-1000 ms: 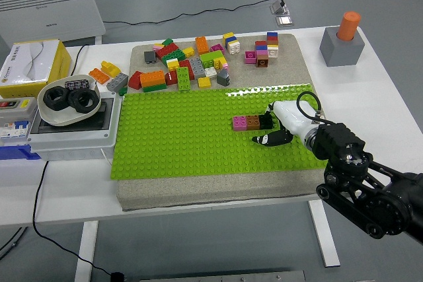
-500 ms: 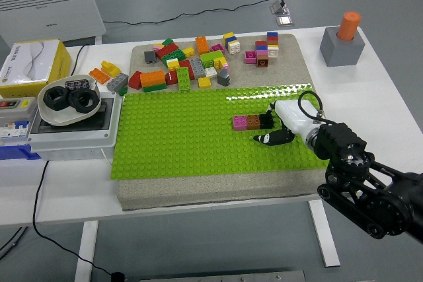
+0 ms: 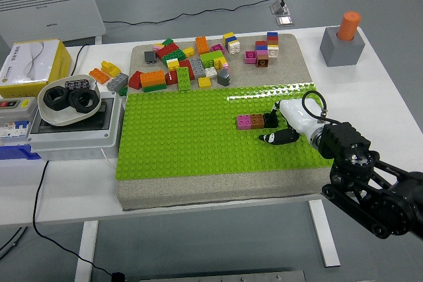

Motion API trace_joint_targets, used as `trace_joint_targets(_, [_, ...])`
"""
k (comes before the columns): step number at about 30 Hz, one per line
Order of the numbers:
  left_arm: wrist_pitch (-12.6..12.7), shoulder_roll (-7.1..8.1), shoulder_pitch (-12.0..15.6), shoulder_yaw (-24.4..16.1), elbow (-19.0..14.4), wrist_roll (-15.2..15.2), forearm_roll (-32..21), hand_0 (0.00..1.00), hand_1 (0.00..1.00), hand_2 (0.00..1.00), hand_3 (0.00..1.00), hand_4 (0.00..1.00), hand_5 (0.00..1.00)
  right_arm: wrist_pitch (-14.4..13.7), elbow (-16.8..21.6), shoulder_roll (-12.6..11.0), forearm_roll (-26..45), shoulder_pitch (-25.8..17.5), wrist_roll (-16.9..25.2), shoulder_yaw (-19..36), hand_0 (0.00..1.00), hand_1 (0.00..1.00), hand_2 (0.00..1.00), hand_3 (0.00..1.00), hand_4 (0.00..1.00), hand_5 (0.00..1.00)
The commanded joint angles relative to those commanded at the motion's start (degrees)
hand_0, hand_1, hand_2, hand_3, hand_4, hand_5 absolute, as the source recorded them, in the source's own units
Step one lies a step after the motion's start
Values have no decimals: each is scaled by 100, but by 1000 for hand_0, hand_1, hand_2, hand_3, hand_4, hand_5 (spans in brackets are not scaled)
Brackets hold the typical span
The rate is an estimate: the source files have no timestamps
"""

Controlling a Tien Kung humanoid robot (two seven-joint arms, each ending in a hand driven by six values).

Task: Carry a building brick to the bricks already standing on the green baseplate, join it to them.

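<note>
At the far left of the white table (image 3: 390,107) stand a yellow box (image 3: 30,64), a grey electrical box (image 3: 59,133) and a white bowl with black nuts (image 3: 68,102). The left hand does not show at all. Next comes the green baseplate (image 3: 185,137), which lies on a grey slab (image 3: 198,193). Behind it, on the same slab, is the pile of loose bricks (image 3: 192,64), and a few small stacks (image 3: 263,49) stand more to the right.

On the baseplate there is a short row: a pink brick (image 3: 244,121), a brown brick (image 3: 257,121) and a black brick (image 3: 270,121), touching each other. The right hand (image 3: 287,127) is at the right end of this row. Its fingers (image 3: 276,138) are curled close around the black brick, but I cannot tell if they really grip it or only rest against it.

I judge that the step in hand is the joining: the black brick looks already placed beside the brown one. The next move probably calls for a press straight down so the studs lock, then opening the fingers without pulling the row sideways.

At the right, a grey block with an orange cylinder (image 3: 344,39) stands well apart. Beyond the table are a white heater (image 3: 49,8), a grey floor and a cable (image 3: 198,14).
</note>
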Motion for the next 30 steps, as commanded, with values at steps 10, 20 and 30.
trace_joint_targets(10, [8, -4, 2, 1, 0, -4, -10, 750, 652, 590, 726, 866, 893, -111, 5, 28, 201, 3, 111, -75, 2, 20, 161, 637, 890, 623])
trace_joint_targets(20, [13, -2, 4, 8, 0, -7, -21, 749, 651, 589, 725, 865, 893, -161, -25, 45, 222, 14, 159, -122, 2, 19, 161, 640, 887, 621])
trace_joint_targets(30, [33, -22, 18, -5, 0, -2, -65, 750, 652, 589, 726, 864, 892, -259, 528, -94, -12, -163, 248, 102, 2, 19, 161, 639, 886, 617])
